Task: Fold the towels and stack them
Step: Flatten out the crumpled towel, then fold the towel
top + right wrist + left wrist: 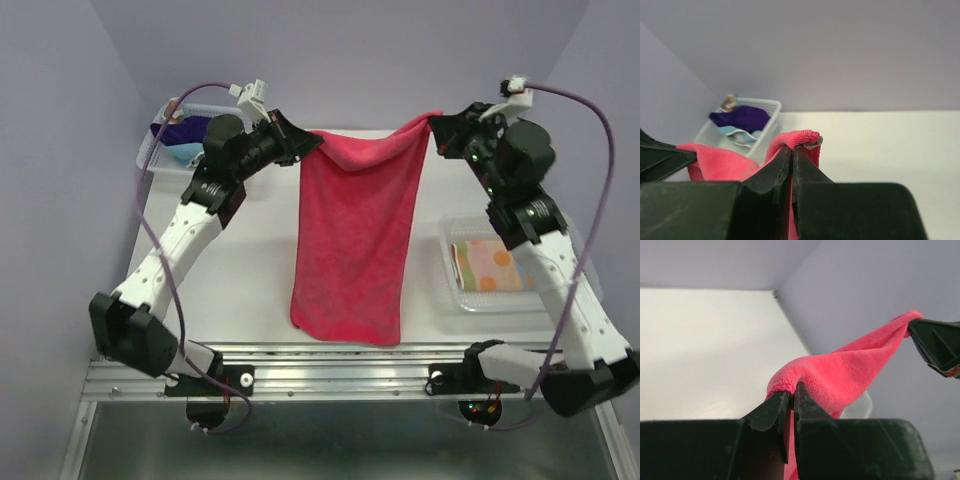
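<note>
one pink towel (350, 240) hangs, left jaws and right jaws clamped on corners.

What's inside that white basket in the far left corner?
A dark purple towel lies on top of a light blue towel in the basket. Anything deeper is covered by them.

Pink towel (350, 240) hangs spread (top edge sagging).

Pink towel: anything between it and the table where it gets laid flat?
Nothing visible. The pink towel hangs between the left gripper and right gripper over bare table; the far-left basket and right basket sit aside.
</note>
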Available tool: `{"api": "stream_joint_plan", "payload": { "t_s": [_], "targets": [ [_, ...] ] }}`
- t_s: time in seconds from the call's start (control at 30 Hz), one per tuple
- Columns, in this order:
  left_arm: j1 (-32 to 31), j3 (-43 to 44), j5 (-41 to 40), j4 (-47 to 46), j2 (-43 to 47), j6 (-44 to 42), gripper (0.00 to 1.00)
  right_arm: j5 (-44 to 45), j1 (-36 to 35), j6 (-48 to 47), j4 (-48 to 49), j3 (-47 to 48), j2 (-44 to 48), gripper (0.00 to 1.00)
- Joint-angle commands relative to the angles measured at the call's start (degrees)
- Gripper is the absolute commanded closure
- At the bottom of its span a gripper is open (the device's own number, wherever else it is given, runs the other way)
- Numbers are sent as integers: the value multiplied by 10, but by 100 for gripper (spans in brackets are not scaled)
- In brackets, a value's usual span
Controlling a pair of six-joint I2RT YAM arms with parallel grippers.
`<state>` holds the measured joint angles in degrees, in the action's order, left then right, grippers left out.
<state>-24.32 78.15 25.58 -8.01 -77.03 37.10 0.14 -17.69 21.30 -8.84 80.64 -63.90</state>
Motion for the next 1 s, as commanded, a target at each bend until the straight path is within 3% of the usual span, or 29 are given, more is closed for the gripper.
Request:
{"api": "stream_joint_plan", "payload": {
  "t_s": [0.0,0.2,0.43,0.63,0.97],
  "targets": [
    [52,44,18,-41,-114,-19,100,105,4,-49,111,-22,-95,99],
    [117,261,56,-28,-381,-27,100,41,34,-51,184,77,-323,99],
    [156,438,95,4,-545,-19,100,8,53,-30,160,201,-514,99],
    [167,413,114,10,-576,-25,100,-18,56,-20,141,216,-548,99],
    [167,277,160,9,-482,-30,100,-74,56,37,128,105,-473,99]
  ]
}}
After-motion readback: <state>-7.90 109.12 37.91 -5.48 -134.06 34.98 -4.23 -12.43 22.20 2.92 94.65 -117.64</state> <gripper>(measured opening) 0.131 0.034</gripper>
